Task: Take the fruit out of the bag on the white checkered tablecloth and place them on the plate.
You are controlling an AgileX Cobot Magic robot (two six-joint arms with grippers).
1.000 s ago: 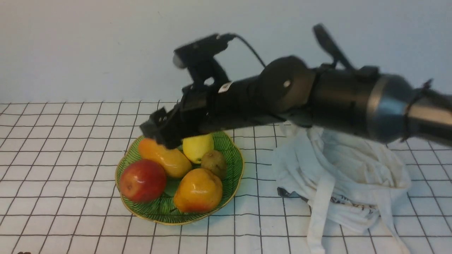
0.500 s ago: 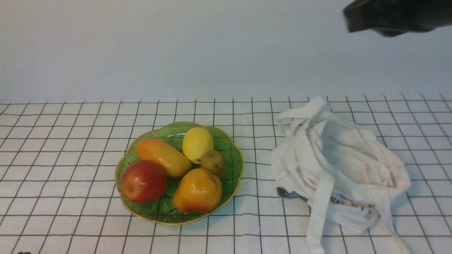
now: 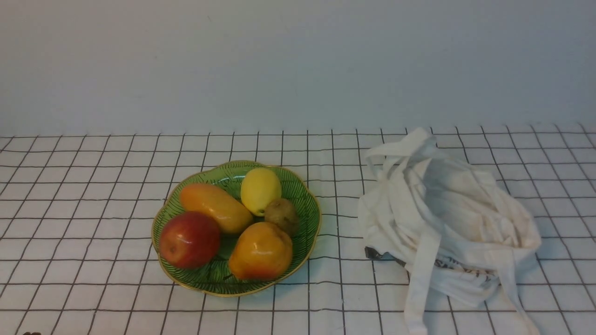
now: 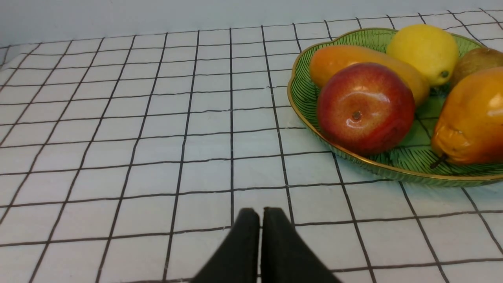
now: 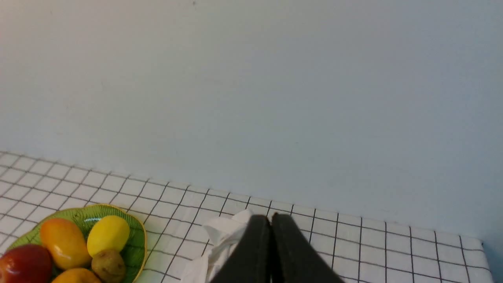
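Note:
The red apple [image 3: 189,239] lies on the green plate [image 3: 305,186] at its front left; it also shows in the left wrist view [image 4: 365,107] and the right wrist view [image 5: 23,263]. The off-white bag [image 3: 447,223] lies crumpled on the checkered tablecloth [image 3: 84,186], right of the plate. No arm shows in the front view. My left gripper [image 4: 261,212] is shut and empty, low over the cloth, apart from the plate [image 4: 298,90]. My right gripper [image 5: 270,218] is shut and empty, held high, with the bag [image 5: 222,236] behind it.
On the plate with the apple lie an orange-yellow mango [image 3: 215,207], a yellow lemon [image 3: 260,190], a brown kiwi [image 3: 282,215] and an orange pear [image 3: 260,251]. A plain wall [image 3: 298,60] backs the table. The bag's straps [image 3: 419,279] trail toward the front edge.
My right arm, which reached over the plate one second ago, has pulled up and off to the right, out of the front view. The fruit and the bag have not moved.

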